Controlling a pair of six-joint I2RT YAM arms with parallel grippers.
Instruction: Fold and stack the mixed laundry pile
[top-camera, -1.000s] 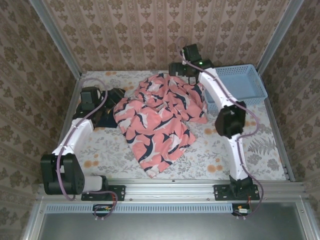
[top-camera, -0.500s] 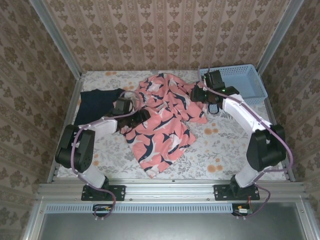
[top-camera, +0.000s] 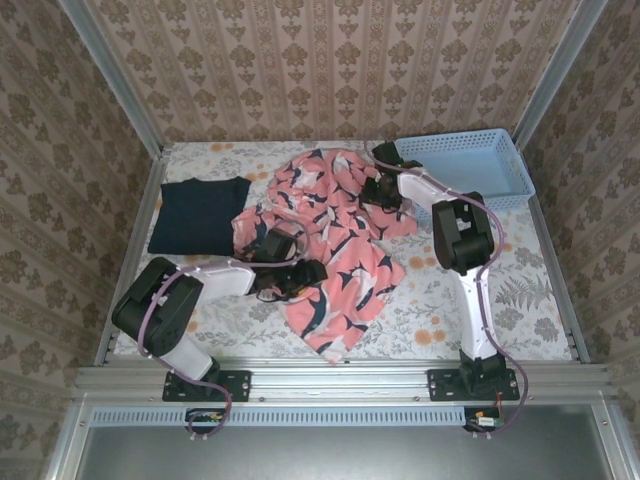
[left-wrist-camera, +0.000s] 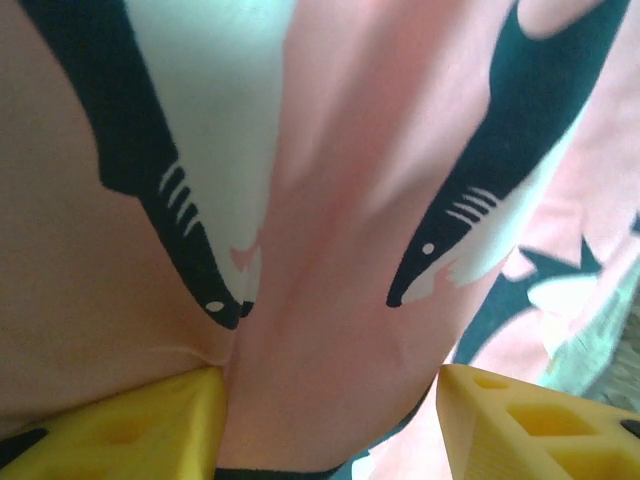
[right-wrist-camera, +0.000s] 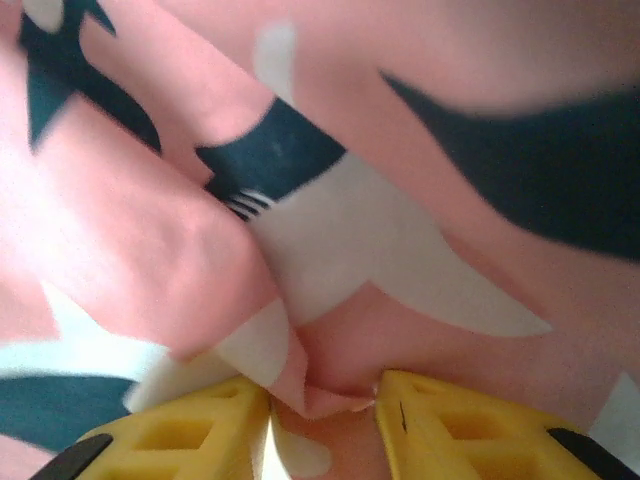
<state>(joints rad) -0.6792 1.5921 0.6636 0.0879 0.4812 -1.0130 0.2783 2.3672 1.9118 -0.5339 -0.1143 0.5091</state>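
Observation:
The pink garment with navy-and-white sharks lies crumpled and stretched down the middle of the table. My left gripper sits low on its near left edge. In the left wrist view a thick fold of the pink garment fills the space between the yellow fingers of the left gripper. My right gripper is at the garment's far right edge. There the right gripper has its fingers part open around a small fold of the pink garment. The navy T-shirt lies folded flat at the back left.
A light blue lattice basket stands at the back right corner, just behind my right arm. Metal rails and patterned walls bound the floral tablecloth. Bare cloth shows at the right and along the near edge.
Both arms swung in onto the pink garment and their jaws partly closed over its cloth. The left arm left the navy T-shirt uncovered. The garment has stretched toward the near edge.

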